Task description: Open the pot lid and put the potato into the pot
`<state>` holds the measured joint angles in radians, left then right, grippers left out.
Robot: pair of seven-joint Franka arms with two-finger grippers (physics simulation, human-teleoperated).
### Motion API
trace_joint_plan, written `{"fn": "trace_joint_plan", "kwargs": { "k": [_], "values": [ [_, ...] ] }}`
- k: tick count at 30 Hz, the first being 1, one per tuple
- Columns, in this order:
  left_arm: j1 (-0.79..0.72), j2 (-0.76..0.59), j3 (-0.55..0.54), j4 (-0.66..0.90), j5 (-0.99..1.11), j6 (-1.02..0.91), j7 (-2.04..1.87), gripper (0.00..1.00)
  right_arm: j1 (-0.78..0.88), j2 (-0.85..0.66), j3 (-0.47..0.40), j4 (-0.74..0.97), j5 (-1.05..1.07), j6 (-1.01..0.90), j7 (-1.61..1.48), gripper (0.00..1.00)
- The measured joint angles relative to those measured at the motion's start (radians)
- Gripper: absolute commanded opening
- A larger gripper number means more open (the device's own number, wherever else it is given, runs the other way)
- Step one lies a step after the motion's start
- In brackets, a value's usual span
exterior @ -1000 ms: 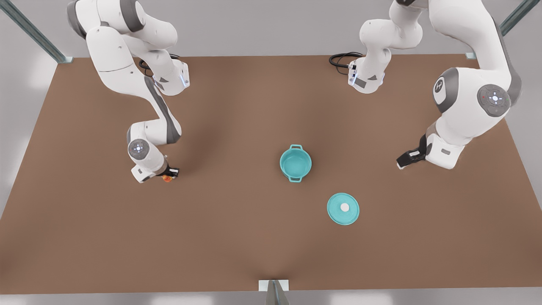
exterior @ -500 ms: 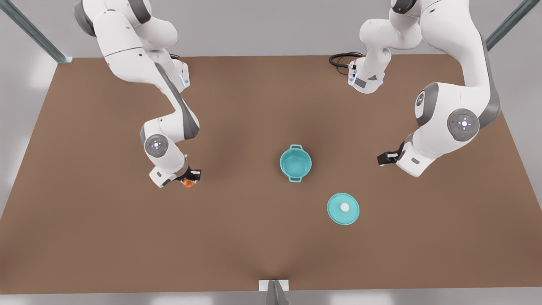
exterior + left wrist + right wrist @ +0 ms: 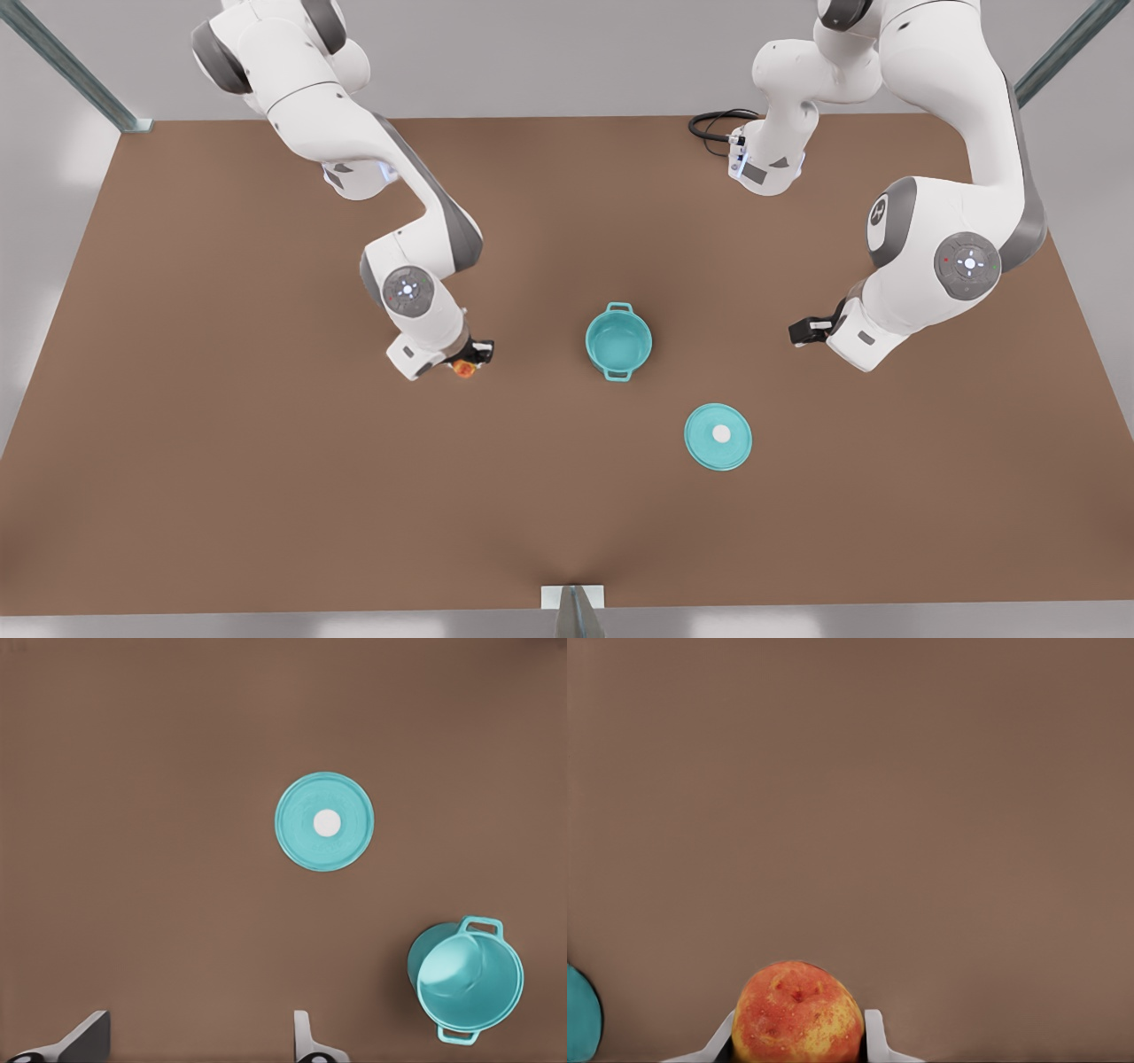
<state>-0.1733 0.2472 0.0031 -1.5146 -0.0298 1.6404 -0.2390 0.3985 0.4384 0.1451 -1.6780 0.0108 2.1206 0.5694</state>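
Pinching the potato (image 3: 797, 1013) between its 2 fingers (image 3: 873, 1032), the right gripper (image 3: 465, 359) is seen at the front view's left, raised off the table (image 3: 221, 461), well apart from the pot (image 3: 618, 341). In the front view the potato (image 3: 462, 369) is tucked under the gripper tip. In the right wrist view a sliver of teal is visible at the frame edge; whether it is pot or lid cannot be told.

The left gripper (image 3: 804, 330) is held at the front view's right, off to the side of the pot, above the table. In the left wrist view its 2 fingers (image 3: 306, 1041) are spread wide with nothing between them, midpoint about (image 3: 197, 1038).

The pot is uncovered, upright, near the table centre, teal inside exposed, 2 loop handles on opposite sides. It is also seen in the left wrist view (image 3: 467, 979).

The lid (image 3: 718, 436) is lying flat on the table, knob up, apart from the pot, nearer the front view's bottom right. It is also seen in the left wrist view (image 3: 324, 821).
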Motion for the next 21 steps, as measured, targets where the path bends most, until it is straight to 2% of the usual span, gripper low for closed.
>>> {"fn": "trace_joint_plan", "kwargs": {
  "k": [11, 21],
  "values": [
    [-0.003, 0.007, 0.000, -0.001, 0.018, 0.004, 0.019, 1.00, 0.163, 0.120, -0.001, 0.210, 0.029, -0.053, 0.178, 0.53],
    [-0.003, 0.007, 0.000, -0.001, 0.019, 0.008, 0.028, 1.00, 0.307, 0.344, -0.010, 0.479, 0.037, -0.055, 0.338, 0.54]
  ]
}}
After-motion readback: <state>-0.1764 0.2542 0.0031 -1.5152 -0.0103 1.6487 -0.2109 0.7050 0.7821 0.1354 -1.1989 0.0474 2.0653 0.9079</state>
